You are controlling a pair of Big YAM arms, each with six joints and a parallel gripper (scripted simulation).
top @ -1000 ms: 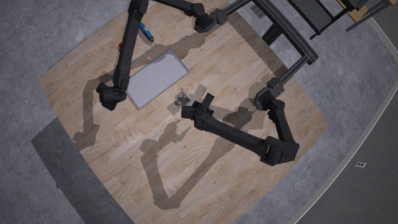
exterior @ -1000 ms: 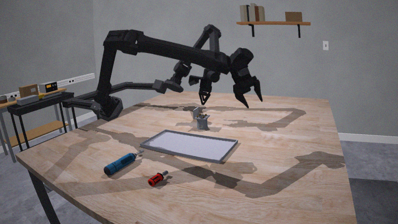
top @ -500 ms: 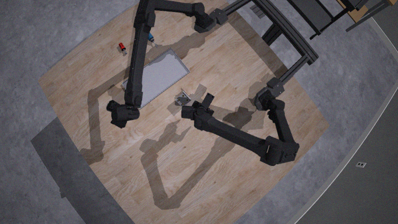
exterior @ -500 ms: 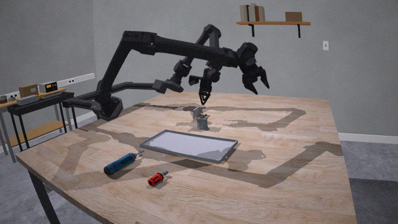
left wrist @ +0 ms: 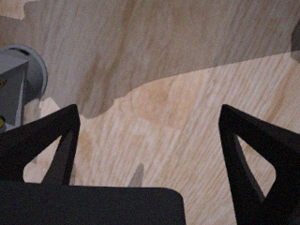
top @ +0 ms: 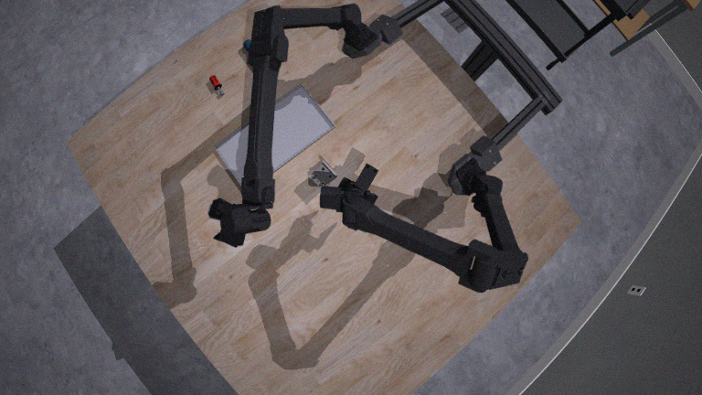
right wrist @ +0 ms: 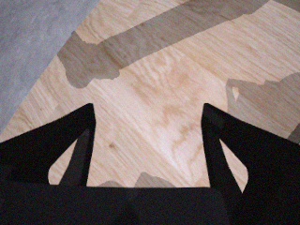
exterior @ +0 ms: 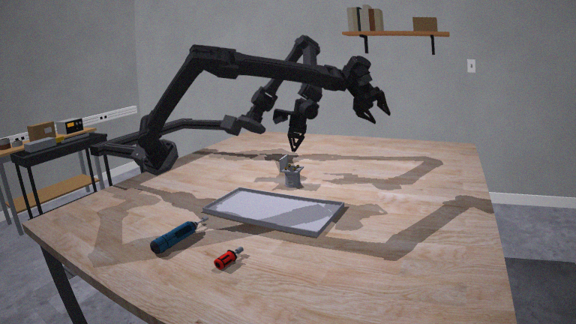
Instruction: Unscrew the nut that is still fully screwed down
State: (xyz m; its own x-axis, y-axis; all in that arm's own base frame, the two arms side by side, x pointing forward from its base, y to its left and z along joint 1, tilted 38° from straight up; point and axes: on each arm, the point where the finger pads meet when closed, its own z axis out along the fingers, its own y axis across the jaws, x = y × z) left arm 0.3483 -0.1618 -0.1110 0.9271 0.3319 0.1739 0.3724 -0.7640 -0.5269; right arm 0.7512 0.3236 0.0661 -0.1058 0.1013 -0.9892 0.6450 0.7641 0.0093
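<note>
The grey joint module (exterior: 292, 180) (left wrist: 37, 77) stands upright, with the bracket (top: 324, 169) (exterior: 283, 163) (left wrist: 13, 96) on top and several brass nuts on it. How far each nut is screwed down is too small to tell. The blue electric nut driver (exterior: 174, 238) (top: 248, 45) lies on the table, mostly hidden by the right arm in the top view. My left gripper (exterior: 295, 145) (left wrist: 149, 113) is open and empty, above and beside the module. My right gripper (exterior: 382, 118) (right wrist: 148, 112) is open and empty, high above the table beyond the tray.
A shallow grey tray (top: 300, 123) (exterior: 241, 205) lies between the module and the tools. A short red driver (top: 215, 81) (exterior: 225, 259) lies near the blue one. The right arm stretches high across the tray.
</note>
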